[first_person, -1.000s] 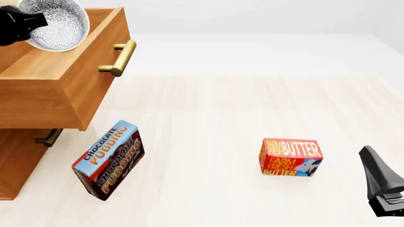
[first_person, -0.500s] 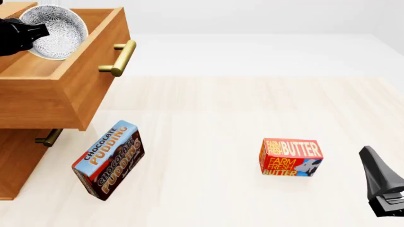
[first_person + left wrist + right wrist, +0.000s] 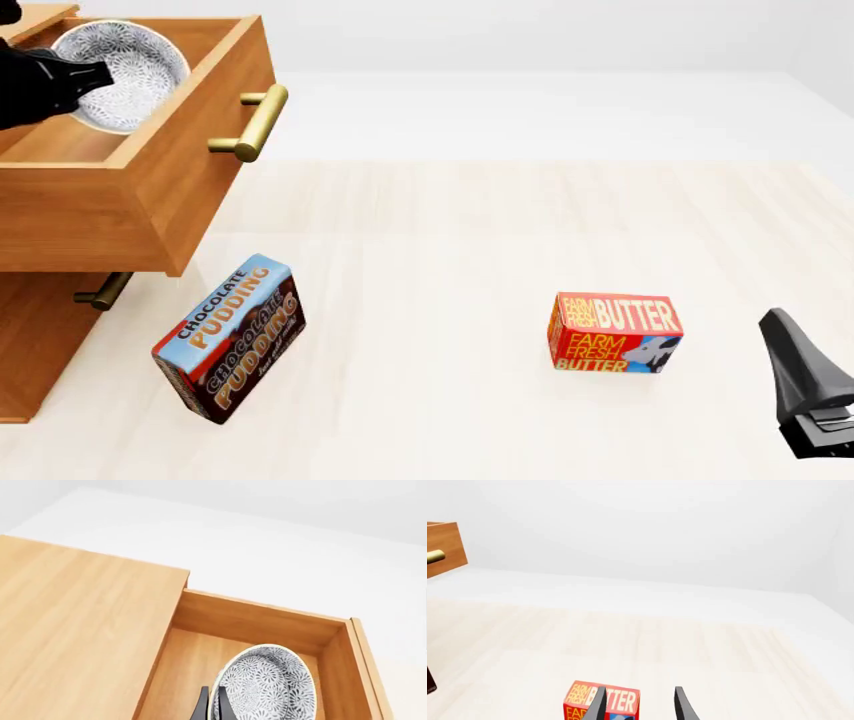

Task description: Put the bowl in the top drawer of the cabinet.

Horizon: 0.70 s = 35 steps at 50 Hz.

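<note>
The white bowl (image 3: 130, 72) with its dark floral pattern hangs tilted inside the open top drawer (image 3: 167, 185) of the wooden cabinet (image 3: 27, 345). My left gripper (image 3: 91, 76) is shut on the bowl's rim. In the left wrist view the fingers (image 3: 201, 706) pinch the rim of the bowl (image 3: 267, 687) above the drawer's floor, with the drawer's back wall (image 3: 260, 620) and the cabinet top (image 3: 73, 630) beyond. My right gripper (image 3: 783, 335) stays low at the near right, open (image 3: 640, 692) and holding nothing.
A chocolate pudding box (image 3: 230, 338) leans near the cabinet's front. A butter box (image 3: 614, 332) stands at centre right, just beyond the right gripper's fingers (image 3: 596, 702). The top drawer's brass handle (image 3: 254, 122) juts out; the lower drawer's handle (image 3: 103, 290) shows beneath.
The left gripper has carried the bowl down and a little forward, from above the drawer's rim to inside the drawer box. The right arm has not moved.
</note>
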{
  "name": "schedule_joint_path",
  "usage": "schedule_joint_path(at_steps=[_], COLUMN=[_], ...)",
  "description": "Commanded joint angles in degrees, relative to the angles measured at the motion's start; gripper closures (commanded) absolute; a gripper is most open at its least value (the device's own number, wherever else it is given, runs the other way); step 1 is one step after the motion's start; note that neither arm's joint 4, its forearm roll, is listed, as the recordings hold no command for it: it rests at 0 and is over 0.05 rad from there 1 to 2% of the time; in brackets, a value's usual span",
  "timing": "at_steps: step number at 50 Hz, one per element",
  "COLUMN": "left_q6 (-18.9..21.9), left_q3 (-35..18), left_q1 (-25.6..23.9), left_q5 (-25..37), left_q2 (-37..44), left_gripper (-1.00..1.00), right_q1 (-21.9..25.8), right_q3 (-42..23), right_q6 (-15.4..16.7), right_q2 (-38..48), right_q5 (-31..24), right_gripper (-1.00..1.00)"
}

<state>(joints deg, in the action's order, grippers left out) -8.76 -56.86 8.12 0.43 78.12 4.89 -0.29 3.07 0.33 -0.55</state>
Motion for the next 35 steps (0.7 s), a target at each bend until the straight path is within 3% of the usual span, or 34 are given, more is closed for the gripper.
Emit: schedule_joint_path(at_steps=[1,12,13,35], left_q6=[-0.14,0.03,0.01,1.41], left_q3=[-0.13,0.1,0.04,0.66], left_q1=[1.57,1.82,1.97,1.34], left_q5=[-0.42,-0.37,-0.3,-0.61], left_q2=[2.64,2.8,2.89,1.0], left_gripper=[1.0,1.0,-1.0,-1.0], right_q1=[0.0,0.02,0.01,0.03], right_q3=[0.01,0.0,-0.01,0.11], right_q6=[-0.01,-0.03,-0.01,-0.08], right_q2=[0.02,-0.09,-0.09,-0.09], right_q5=[0.01,-0.09,-0.09,-0.24], right_gripper=[-1.0,-1.0,-1.0,-1.0])
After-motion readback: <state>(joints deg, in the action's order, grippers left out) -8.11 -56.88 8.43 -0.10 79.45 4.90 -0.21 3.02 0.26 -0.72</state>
